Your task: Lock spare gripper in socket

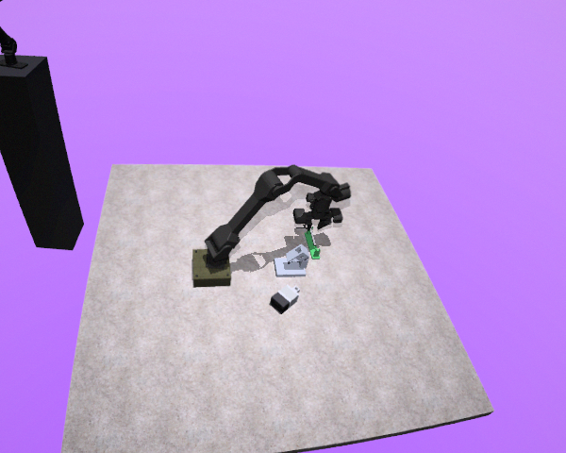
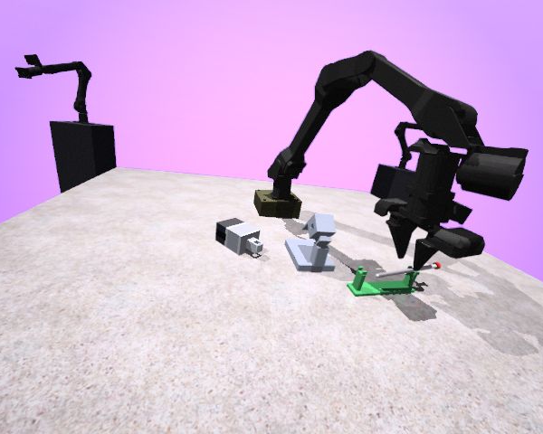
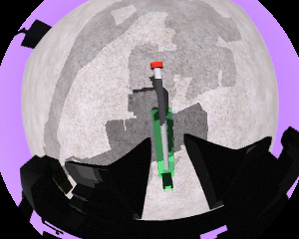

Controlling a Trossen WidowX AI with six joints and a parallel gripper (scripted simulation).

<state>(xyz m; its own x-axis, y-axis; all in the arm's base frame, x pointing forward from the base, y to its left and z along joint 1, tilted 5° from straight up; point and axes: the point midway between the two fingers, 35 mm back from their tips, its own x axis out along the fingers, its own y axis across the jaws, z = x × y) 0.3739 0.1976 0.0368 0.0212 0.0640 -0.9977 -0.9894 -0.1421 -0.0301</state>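
Observation:
The lock pin (image 2: 393, 272) (image 3: 164, 149), grey with a red head, lies over the green rack (image 1: 309, 240) (image 2: 388, 287) (image 3: 157, 144), tilted up toward its head, which sticks out past one post. My gripper (image 1: 315, 227) (image 2: 409, 262) (image 3: 167, 139) is partly open above the rack's head end, fingers on either side of the pin's line; whether a finger touches the pin is unclear. The pale socket mount (image 1: 298, 253) (image 2: 325, 224) stands beside the rack, with no pin visible through it. The spare gripper (image 1: 286, 297) (image 2: 239, 235), white and dark grey, lies on the table, spigot toward the mount's side.
The arm's olive base block (image 1: 211, 275) (image 2: 277, 205) stands behind the mount. A dark pedestal (image 1: 34, 156) (image 2: 82, 151) with another arm stands beyond the table. A second pedestal (image 2: 389, 181) shows behind my arm in the exterior view.

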